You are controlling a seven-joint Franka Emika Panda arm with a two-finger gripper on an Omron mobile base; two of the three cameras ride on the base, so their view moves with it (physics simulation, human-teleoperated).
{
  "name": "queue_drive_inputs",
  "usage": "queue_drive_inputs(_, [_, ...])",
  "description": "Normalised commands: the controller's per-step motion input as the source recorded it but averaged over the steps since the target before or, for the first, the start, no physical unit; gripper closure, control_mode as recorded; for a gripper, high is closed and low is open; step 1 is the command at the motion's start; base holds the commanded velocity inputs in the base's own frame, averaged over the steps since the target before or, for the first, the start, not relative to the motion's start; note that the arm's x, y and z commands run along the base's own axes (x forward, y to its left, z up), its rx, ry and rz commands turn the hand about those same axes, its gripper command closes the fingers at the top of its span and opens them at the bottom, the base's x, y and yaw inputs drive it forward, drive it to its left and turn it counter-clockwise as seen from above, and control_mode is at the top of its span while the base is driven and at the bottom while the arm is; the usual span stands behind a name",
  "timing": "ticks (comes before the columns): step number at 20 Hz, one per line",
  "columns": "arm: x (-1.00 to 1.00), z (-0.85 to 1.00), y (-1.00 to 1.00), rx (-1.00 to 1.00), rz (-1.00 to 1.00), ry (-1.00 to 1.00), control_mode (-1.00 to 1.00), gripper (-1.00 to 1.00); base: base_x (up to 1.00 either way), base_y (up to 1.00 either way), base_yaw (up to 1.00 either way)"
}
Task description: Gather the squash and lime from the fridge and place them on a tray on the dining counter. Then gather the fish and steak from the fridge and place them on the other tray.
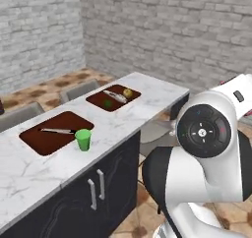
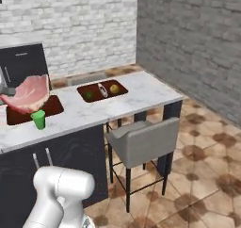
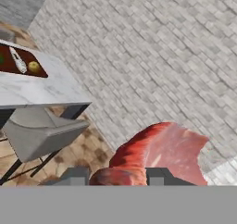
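Trays are sitting side by side on the white marble bench (image 1: 123, 129): the far tray (image 1: 113, 98) is carrying the yellow squash (image 1: 127, 92), the green lime (image 1: 107, 104) and the silvery fish (image 1: 114, 96), the fish lying between the other two, while the near tray (image 1: 55, 132) is carrying a thin dark utensil (image 1: 57, 131). A green cup (image 1: 83, 139) is standing upright on the bench just beside the near tray's front edge. A grey chair (image 2: 143, 142) is standing at the bench's front side. In the right base view the arm is reaching in from the left edge, raised above the bench. The claw (image 3: 117, 176) is gripping the steak (image 3: 159, 154), its dark fingertips (image 3: 76, 176) pressing on either side of the meat's folded red edge. In the right base view the steak (image 2: 28, 95) is hanging in the air over the near tray (image 2: 51, 110) and above the cup (image 2: 38, 119), apart from both.
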Motion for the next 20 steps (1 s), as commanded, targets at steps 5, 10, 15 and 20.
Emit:
queue_drive_inputs(5, [0.00,0.00,0.00,0.00,0.00,0.00,1.00,1.00,0.49,0.00,0.56])
queue_drive_inputs(10, [0.00,0.00,0.00,0.00,0.00,0.00,1.00,1.00,0.66,0.00,0.55])
queue_drive_inputs(15, [0.00,0.00,0.00,0.00,0.00,0.00,1.00,1.00,0.74,-0.01,0.51])
queue_drive_inputs(20, [0.00,0.00,0.00,0.00,0.00,0.00,1.00,1.00,0.65,-0.14,0.44])
